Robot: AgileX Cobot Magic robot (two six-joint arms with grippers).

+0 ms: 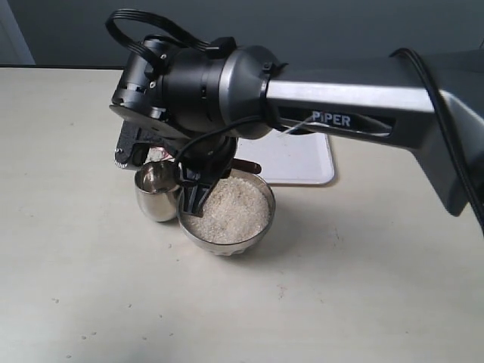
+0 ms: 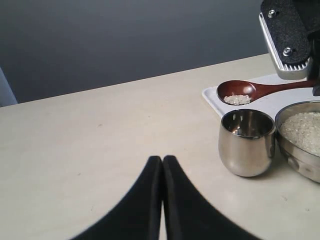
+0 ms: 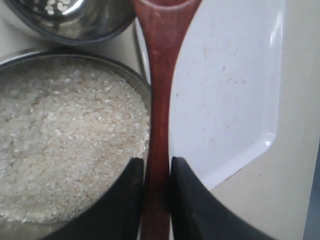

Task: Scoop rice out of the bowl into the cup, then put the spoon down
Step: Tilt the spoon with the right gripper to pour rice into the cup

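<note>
The steel bowl holds a mound of white rice. Touching its left side stands the small steel cup, with a few grains on its bottom. My right gripper is shut on the handle of the reddish-brown spoon. The spoon hangs level just above and behind the cup, a small heap of rice in its oval. The right arm hides most of the spoon in the exterior view. My left gripper is shut and empty, high over the table, left of the cup.
A flat white tray lies behind the bowl, partly under the right arm. Bare beige table spreads in front and to both sides. A dark wall runs along the table's far edge.
</note>
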